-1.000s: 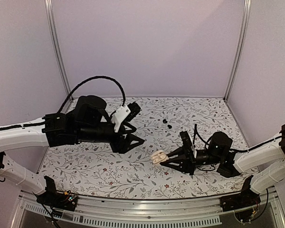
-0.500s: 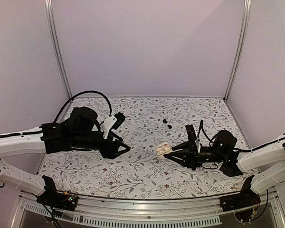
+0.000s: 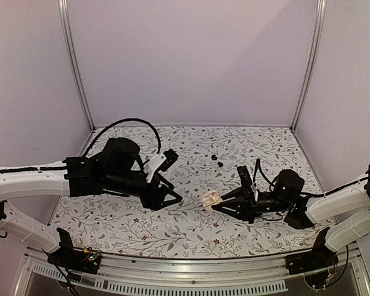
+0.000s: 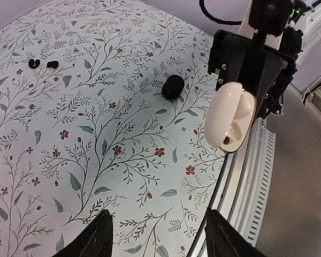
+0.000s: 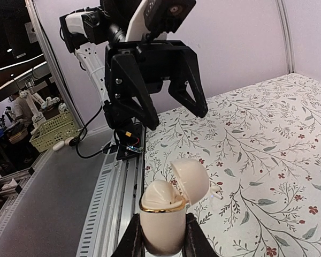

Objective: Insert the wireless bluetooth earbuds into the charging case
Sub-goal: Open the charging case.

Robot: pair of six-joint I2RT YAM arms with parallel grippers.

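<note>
Since half a second ago the left gripper (image 3: 169, 200) has moved back toward the middle of the worktop (image 3: 191, 231), closer to the right one. The right gripper (image 5: 161, 235) has shifted only a little with its load.

The left jaws stand moderately open. Nothing is between them and they touch nothing. They hang above the flowered surface and point toward the other arm.

The right jaws are closed narrowly on the lower body of the charging case (image 3: 208, 198), one finger pressing on each side of it. The case is cream coloured and its lid is swung open on the hinge. In the left wrist view one dark hollow shows inside the open shell. The case is near the middle of the worktop and seems to be held clear of the surface, between the two grippers.

Both wireless bluetooth earbuds (image 3: 217, 161) lie on the worktop toward the far edge, just beside each other but not touching. They are well apart from the case and from both pairs of jaws. A dark oval object (image 4: 173, 87) also rests on the worktop near the right gripper, and no jaws touch it.
</note>
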